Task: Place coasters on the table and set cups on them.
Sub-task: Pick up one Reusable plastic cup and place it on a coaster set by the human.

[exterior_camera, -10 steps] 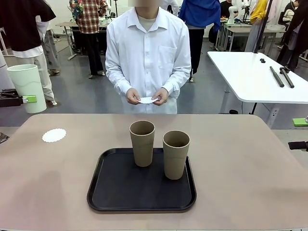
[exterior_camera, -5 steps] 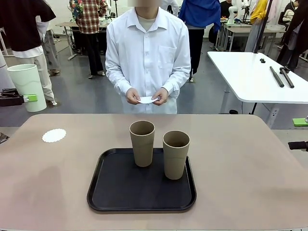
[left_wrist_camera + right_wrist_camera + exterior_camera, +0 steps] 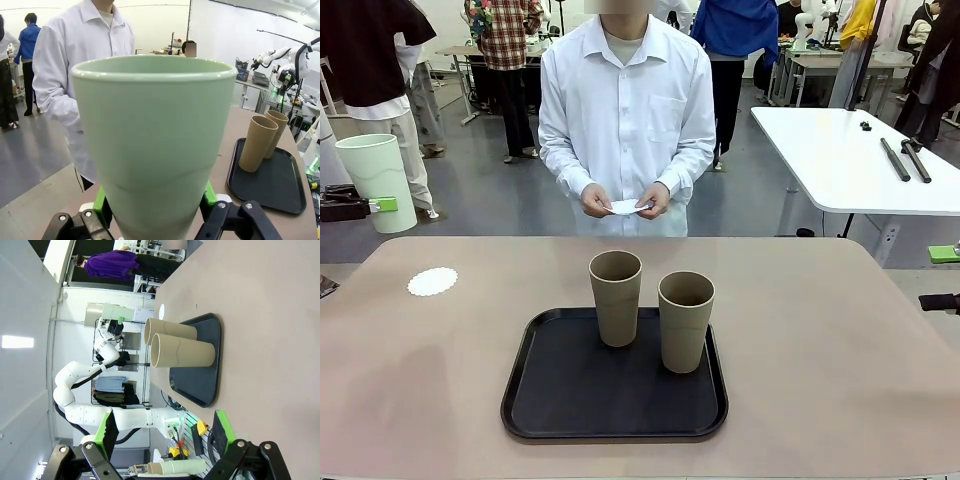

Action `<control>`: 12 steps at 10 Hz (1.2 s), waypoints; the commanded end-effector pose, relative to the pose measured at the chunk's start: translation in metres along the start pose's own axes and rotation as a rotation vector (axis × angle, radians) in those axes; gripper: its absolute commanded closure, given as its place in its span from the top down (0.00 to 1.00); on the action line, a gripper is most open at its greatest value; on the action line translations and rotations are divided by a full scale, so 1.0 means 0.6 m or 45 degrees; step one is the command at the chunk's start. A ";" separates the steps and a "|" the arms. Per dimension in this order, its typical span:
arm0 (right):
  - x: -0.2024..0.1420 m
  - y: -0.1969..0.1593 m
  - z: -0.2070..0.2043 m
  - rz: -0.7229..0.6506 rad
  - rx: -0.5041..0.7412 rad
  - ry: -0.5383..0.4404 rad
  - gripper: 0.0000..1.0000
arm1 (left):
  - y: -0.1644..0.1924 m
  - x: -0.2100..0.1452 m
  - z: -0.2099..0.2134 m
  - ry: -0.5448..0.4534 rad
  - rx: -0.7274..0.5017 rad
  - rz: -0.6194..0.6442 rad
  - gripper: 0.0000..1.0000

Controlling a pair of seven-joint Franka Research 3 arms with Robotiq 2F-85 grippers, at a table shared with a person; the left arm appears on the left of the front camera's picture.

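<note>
Cups, two tan, are stood on the tray; the mint cup is seen from the wrist clamped in the left gripper. The right gripper is spread empty. A coaster is laid at the tray's ten o'clock.

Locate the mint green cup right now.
Front view, far left: the mint green cup is held upright in the left gripper by the table's left end, up and left of the coaster lying there.
</note>
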State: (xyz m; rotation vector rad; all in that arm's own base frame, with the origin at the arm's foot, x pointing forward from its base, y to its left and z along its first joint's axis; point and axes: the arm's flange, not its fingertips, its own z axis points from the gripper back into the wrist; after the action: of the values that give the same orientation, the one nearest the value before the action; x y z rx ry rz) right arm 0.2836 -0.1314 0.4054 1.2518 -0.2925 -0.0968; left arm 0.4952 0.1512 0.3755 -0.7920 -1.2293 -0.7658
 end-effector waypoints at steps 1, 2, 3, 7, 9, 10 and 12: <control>0.002 0.000 0.001 -0.002 0.017 -0.006 1.00 | 0.024 -0.017 -0.018 -0.002 -0.028 -0.056 0.83; 0.002 0.000 0.001 -0.002 0.017 -0.006 1.00 | 0.045 -0.039 -0.040 0.005 -0.052 -0.139 0.83; 0.002 0.000 0.001 -0.002 0.017 -0.006 1.00 | 0.059 -0.057 -0.060 0.004 -0.095 -0.166 0.83; 0.002 0.000 0.001 -0.002 0.017 -0.006 1.00 | 0.086 -0.125 -0.080 -0.027 -0.216 -0.150 0.83; 0.002 0.000 0.001 -0.002 0.017 -0.006 1.00 | 0.093 -0.144 -0.070 -0.052 -0.199 -0.114 0.83; 0.002 0.000 0.001 -0.002 0.017 -0.006 1.00 | 0.089 -0.152 -0.067 -0.039 -0.209 -0.115 0.83; 0.002 0.000 0.001 -0.002 0.017 -0.006 1.00 | 0.094 -0.168 -0.067 -0.024 -0.209 -0.126 0.83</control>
State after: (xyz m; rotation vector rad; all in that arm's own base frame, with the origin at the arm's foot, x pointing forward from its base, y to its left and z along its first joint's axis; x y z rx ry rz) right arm 0.2835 -0.1316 0.4055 1.2517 -0.2929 -0.0971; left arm 0.5435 0.1504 0.2655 -0.8827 -1.2263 -0.9139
